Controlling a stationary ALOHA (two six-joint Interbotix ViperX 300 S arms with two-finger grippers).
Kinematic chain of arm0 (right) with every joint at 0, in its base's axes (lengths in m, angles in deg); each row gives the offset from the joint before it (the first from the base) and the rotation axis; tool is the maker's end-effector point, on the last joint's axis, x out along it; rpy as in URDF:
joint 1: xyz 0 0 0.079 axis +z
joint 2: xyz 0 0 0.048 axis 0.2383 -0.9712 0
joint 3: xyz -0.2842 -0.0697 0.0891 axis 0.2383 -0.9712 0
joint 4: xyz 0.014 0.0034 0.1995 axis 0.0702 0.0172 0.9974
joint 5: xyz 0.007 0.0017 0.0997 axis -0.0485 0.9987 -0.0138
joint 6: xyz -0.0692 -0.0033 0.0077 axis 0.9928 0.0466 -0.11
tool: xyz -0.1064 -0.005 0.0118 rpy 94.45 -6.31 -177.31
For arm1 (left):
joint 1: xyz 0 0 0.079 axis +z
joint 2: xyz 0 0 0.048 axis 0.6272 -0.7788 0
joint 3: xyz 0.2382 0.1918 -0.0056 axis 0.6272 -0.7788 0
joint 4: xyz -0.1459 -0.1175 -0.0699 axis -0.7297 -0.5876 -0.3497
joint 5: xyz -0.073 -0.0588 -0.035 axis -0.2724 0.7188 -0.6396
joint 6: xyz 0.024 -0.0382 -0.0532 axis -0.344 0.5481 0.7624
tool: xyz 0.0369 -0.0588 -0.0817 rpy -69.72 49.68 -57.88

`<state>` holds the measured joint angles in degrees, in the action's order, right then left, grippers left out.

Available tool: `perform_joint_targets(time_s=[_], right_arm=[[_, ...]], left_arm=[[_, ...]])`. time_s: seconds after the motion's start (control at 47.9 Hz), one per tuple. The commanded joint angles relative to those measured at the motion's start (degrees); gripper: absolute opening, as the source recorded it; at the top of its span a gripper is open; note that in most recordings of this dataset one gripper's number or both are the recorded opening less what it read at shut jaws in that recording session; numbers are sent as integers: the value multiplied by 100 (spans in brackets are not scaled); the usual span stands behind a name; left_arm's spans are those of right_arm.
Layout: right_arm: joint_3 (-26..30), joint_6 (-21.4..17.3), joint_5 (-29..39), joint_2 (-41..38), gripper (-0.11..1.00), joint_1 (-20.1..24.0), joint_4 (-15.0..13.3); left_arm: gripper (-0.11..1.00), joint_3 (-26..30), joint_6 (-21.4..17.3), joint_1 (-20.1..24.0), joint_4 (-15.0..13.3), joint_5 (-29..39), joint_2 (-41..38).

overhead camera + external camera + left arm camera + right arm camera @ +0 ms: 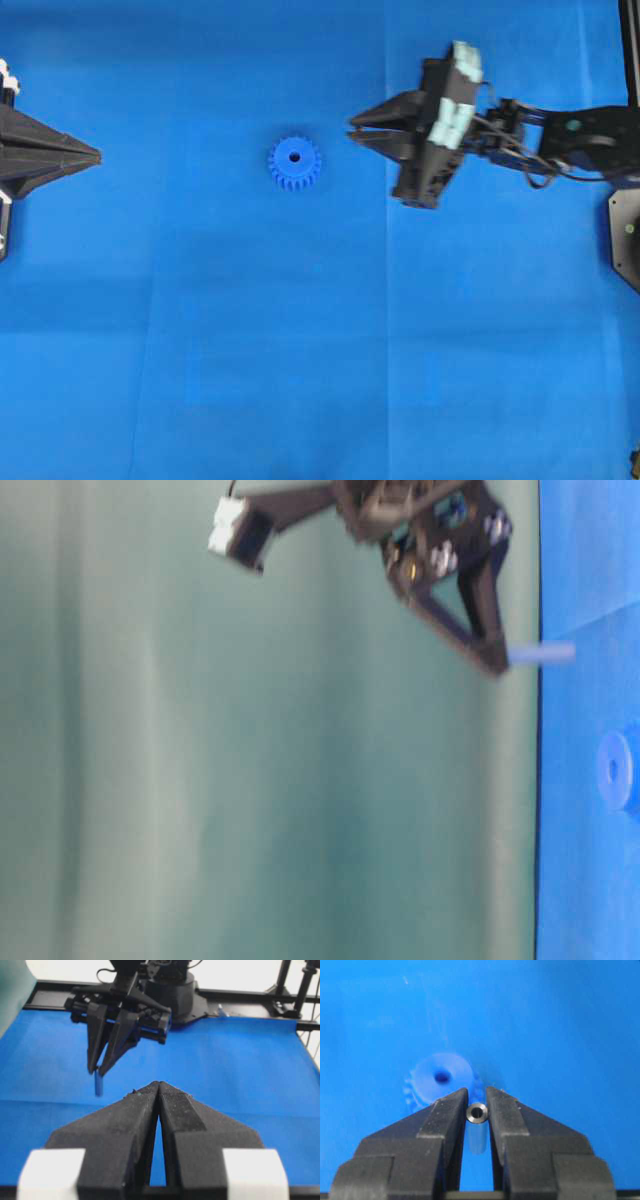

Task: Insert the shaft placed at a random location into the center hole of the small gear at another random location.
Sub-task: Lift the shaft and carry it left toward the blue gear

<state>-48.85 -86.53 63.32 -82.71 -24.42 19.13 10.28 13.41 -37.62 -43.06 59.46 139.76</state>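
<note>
Right wrist view shows the right gripper (478, 1105) clamped on the shaft (477, 1113), a pale blue pin held upright between its 2 fingertips, its hollow top end facing the camera. The small gear (442, 1080) lies flat on the blue mat (560, 1035) just beyond the tips and a little to their left, its center hole (441, 1078) dark and unobstructed. The step in hand looks like the carry toward the gear. Next, the pin's lower end has to be brought directly above the hole and lowered straight in; the offset seen here must be closed first.

From overhead, the right arm reaches in from the right, its tips pointing at the gear and well short of it. In the blurred table-level view the pin appears to hang clear above the mat, though the gap is hard to read. The left gripper (95, 155) rests at the left edge, pinched closed on nothing.
</note>
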Motion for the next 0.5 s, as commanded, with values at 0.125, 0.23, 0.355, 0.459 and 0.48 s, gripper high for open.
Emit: perform_joint_targets(time_s=[0.125,0.23,0.355,0.459,0.48], right_arm=[[773,26,220,-343,2,176,-18],[993,70,272,-483,2,220,-26],[1160,105,281,-615,2,246,-26],[1230,105,281,-677,2,246,-26],[1230,105,281,-686,2,246,-26]], left_arm=[[0,70,9,18,9,-35,-18],[0,70,9,18,9,-35,-18],[0,70,9,18,9,-26,-18],[0,70,9,18,9,-35,-18],[0,70,9,18,9,-35,-18]])
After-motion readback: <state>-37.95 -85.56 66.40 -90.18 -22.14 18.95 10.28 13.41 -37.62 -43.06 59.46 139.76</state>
